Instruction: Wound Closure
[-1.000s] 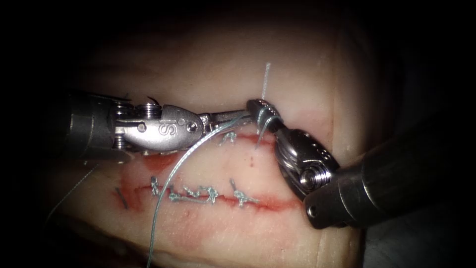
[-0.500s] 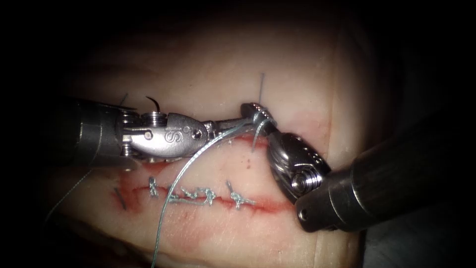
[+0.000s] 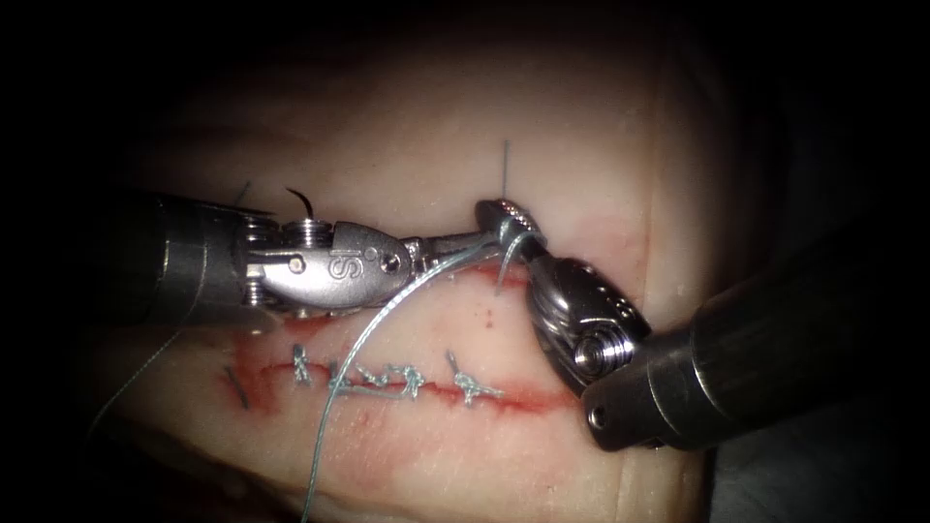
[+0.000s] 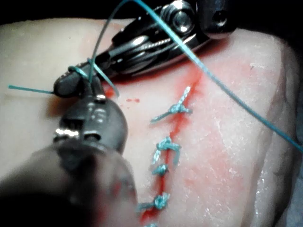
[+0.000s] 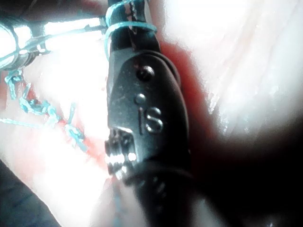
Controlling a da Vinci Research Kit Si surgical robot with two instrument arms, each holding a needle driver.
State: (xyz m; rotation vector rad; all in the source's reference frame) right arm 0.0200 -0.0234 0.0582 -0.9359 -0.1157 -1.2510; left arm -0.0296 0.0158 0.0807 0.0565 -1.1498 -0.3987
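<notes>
Two steel needle drivers meet above the upper red cut [image 3: 480, 278] in the pale pork tissue [image 3: 417, 126]. We see the fingers of the left tool [image 3: 460, 242] pinching the long teal thread [image 3: 358, 339]. The thread loops around the fingers of the right tool [image 3: 502, 215], which are pressed together beside its short end. We see the curved needle just above the wrist of the left tool.

Beyond the right edge of the tissue [image 3: 436, 126] I see a dim grey surface [image 3: 804, 484], flat and plain, fading into darkness; I cannot tell what it is.

Pale pink pork tissue [image 3: 542, 136] carries red fluid [image 3: 523, 395] streaks. Teal braided thread [image 3: 341, 366] forms knotted stitches [image 3: 397, 380]. Both silver steel tools [image 3: 363, 263] gleam.
</notes>
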